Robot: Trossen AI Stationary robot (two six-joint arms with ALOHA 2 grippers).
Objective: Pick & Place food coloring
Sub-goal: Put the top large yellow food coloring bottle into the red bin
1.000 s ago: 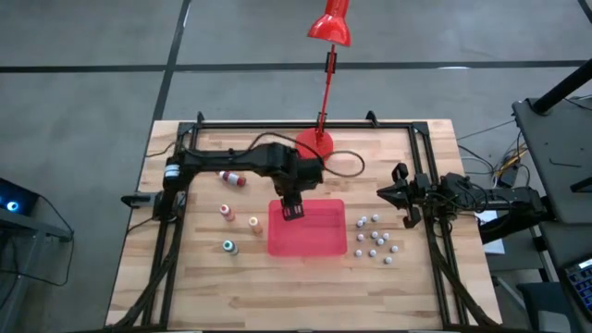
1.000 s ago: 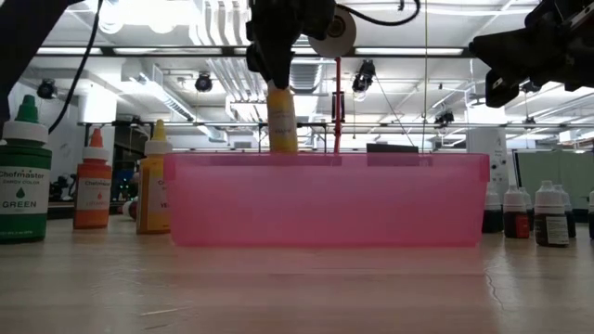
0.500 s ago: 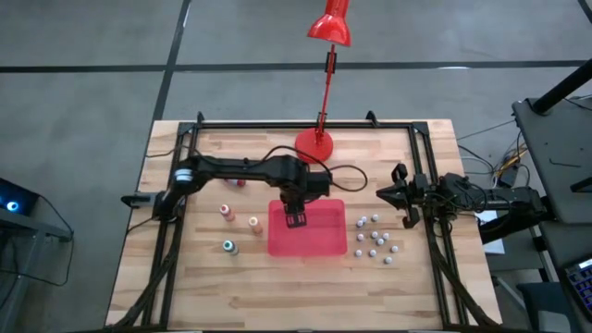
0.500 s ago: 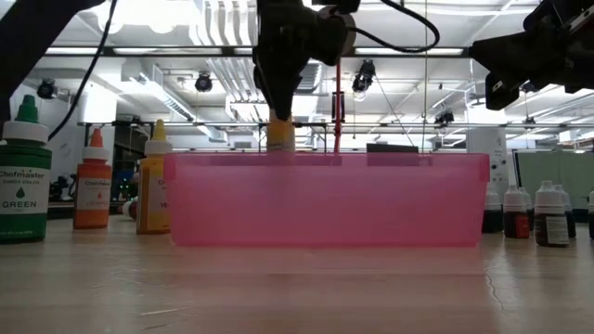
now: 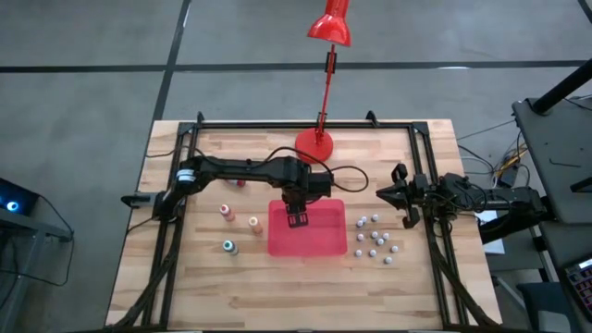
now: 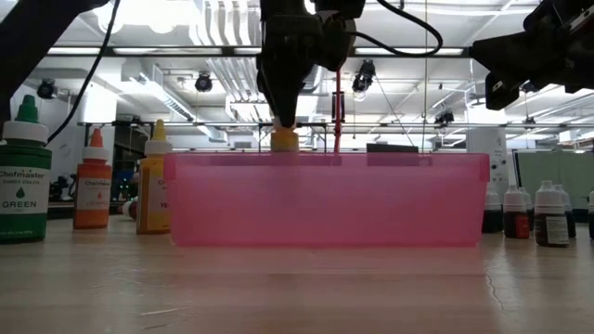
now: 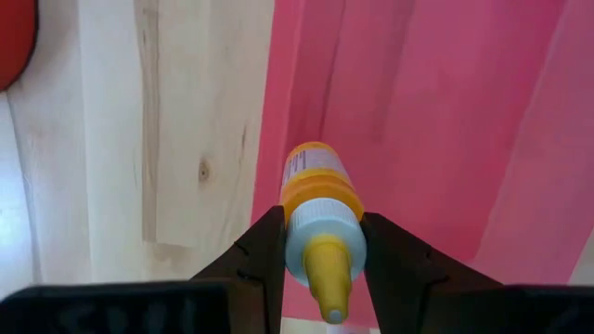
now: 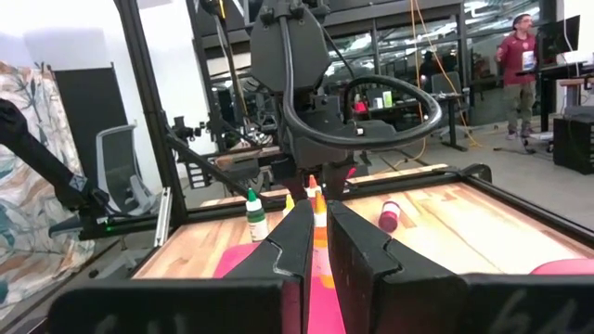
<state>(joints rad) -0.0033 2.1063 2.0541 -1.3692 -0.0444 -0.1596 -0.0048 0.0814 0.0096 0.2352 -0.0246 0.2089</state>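
— Where's the left gripper (image 5: 297,219)?

— Over the red tray (image 5: 319,242), toward its 11 o'clock corner. Its fingers (image 7: 264,255) are part open and clamped on the neck of a yellow bottle (image 7: 317,215), which hangs inside the tray; from table level only the bottle's top (image 6: 285,140) clears the wall.

— And the other bottles?

— Four sit on the table at the tray's 9 o'clock side: a pink-capped one (image 5: 224,210), an orange one (image 5: 253,222), a green one (image 5: 228,246) at about 8, and a red one (image 5: 237,181) lying behind the arm at about 10.

— Anything crowding the tray?

— Small dark bottles with whitish caps are scattered at its 3 o'clock. A red lamp (image 5: 315,142) stands at 12. The right gripper (image 5: 387,193) waits beyond the small bottles, fingers pressed together, holding nothing.
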